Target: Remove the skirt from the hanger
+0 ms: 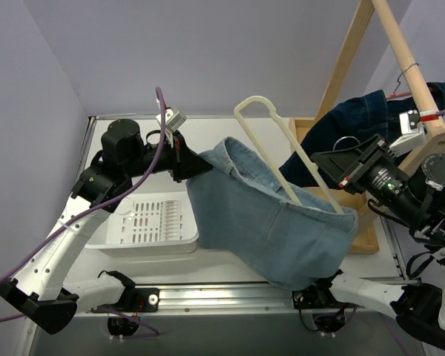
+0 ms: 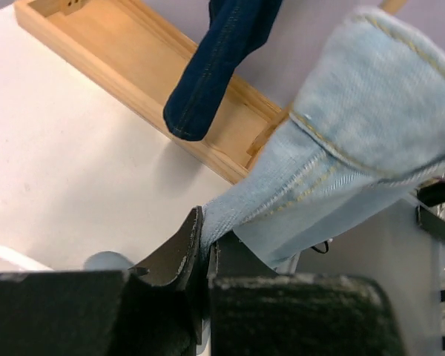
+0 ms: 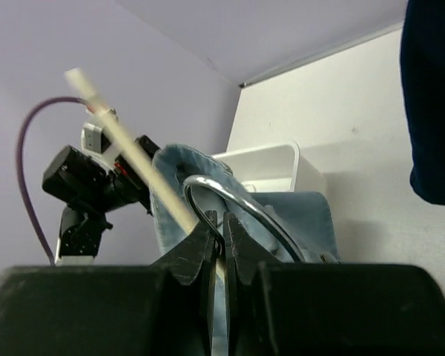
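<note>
A light blue denim skirt (image 1: 274, 222) hangs stretched between my two grippers above the table. A cream plastic hanger (image 1: 267, 126) sticks up out of its waistband, tilted to the upper left. My left gripper (image 1: 184, 159) is shut on the skirt's left waistband corner; the left wrist view shows the denim (image 2: 356, 133) pinched between the jaws of that gripper (image 2: 205, 237). My right gripper (image 1: 319, 159) is shut on the hanger's metal hook (image 3: 230, 194), shown between the jaws of the gripper (image 3: 222, 222) in the right wrist view, with the hanger arm (image 3: 126, 144) and skirt (image 3: 297, 215) behind.
A white slotted basket (image 1: 152, 222) sits on the table under the left arm. A wooden rack (image 1: 408, 59) at the right carries a dark blue denim garment (image 1: 356, 119), with its wooden base tray (image 2: 133, 67) below.
</note>
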Robot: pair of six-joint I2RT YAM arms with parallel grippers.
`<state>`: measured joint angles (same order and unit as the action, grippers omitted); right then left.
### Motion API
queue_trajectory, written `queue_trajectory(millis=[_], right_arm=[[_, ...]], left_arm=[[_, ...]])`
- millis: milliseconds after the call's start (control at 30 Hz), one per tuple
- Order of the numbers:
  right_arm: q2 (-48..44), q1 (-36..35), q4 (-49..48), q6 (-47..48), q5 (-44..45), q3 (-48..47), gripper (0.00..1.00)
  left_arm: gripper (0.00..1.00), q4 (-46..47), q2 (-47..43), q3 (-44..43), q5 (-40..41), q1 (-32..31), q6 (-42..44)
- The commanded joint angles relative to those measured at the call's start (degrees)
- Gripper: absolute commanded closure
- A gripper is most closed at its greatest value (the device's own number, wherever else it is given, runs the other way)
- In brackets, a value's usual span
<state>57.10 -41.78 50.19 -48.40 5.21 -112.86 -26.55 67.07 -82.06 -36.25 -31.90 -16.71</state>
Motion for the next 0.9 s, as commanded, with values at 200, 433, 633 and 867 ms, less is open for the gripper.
queue_trajectory(millis=[200,433,633,867], right_arm=[[-4.1,-0.4,-12.4,-1.3,6.9,3.0,1.0],[-4.0,-0.5,-27.5,-2.2,3.8,4.7,1.0],[-4.6,-1.0,-36.1,-7.0,5.0,6.2,1.0],[-7.3,-2.0,-61.2,-27.0,6.5,22.7,1.0]], left_arm=[[0.98,-4.0,-2.4,-3.4,1.9,2.8,-6.4],[0.98,-15.9,2.0,-24.6,15.0,4.8,-1.1],[0.98,-23.5,5.8,-38.9,20.7,6.2,3.3],[0.98,-26.0,8.2,-46.6,22.8,6.5,4.4]])
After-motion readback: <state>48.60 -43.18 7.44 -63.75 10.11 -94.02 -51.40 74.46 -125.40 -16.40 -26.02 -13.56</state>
